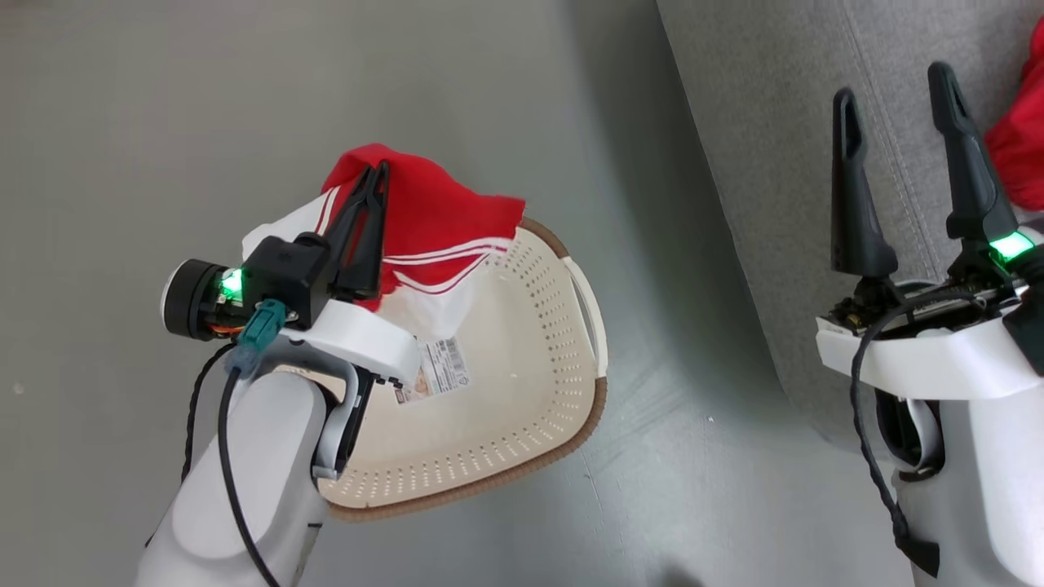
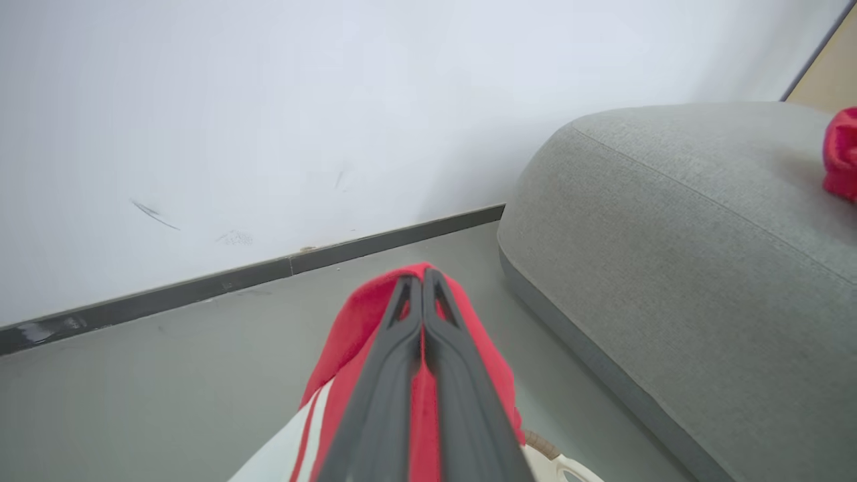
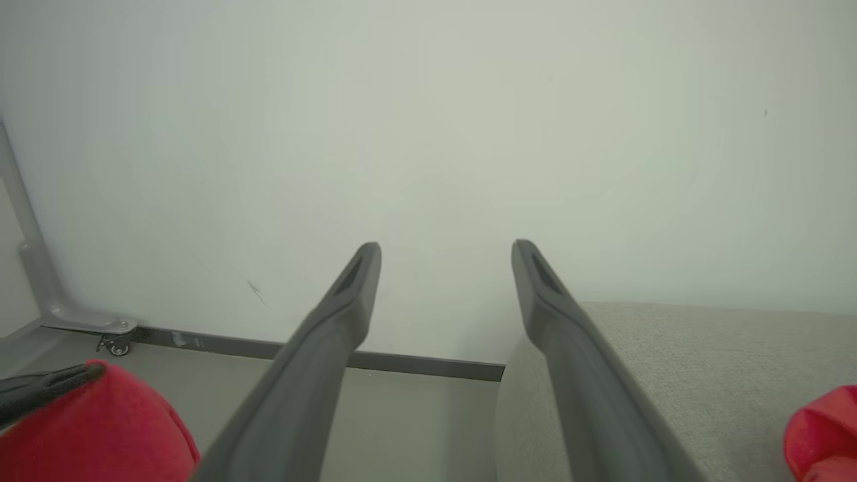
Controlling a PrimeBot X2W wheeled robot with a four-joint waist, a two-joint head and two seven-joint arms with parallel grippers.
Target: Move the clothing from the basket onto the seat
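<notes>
Our left forearm [image 1: 245, 465] rises from the near left. At its end, the left gripper [image 1: 377, 175] has its two dark fingers pressed together on a fold of the red garment [image 1: 440, 220]. From the left wrist view the fingers meet with red cloth bunched on both sides, so we judge the pinch firm. Most of the garment hangs above the far-left rim of the basket [image 1: 489, 481]. Its striped hem and white panel trail down inside, near the label sticker [image 1: 436, 367]. The right gripper [image 1: 893, 86] stands at the far right with its fingers spread wide and nothing between them, by the left edge of the seat [image 1: 775, 163]. A second red garment [image 1: 1019, 147] already lies on the seat, further to the right.

We judge the step in hand to be the carry from basket to seat. To do it well, we first raise the cloth until the trailing hem clears the rim. Otherwise the hem may snag the perforated wall and drag the light basket across the floor [image 1: 122, 204]. Then we swing right, well past the seat's rounded edge, since soft cloth released at the edge could slide off. We part the fingers only when the garment rests on the cushion, beside the other piece. Part of the basket's bottom is hidden behind our arm, so we cannot tell whether more clothing remains.
</notes>
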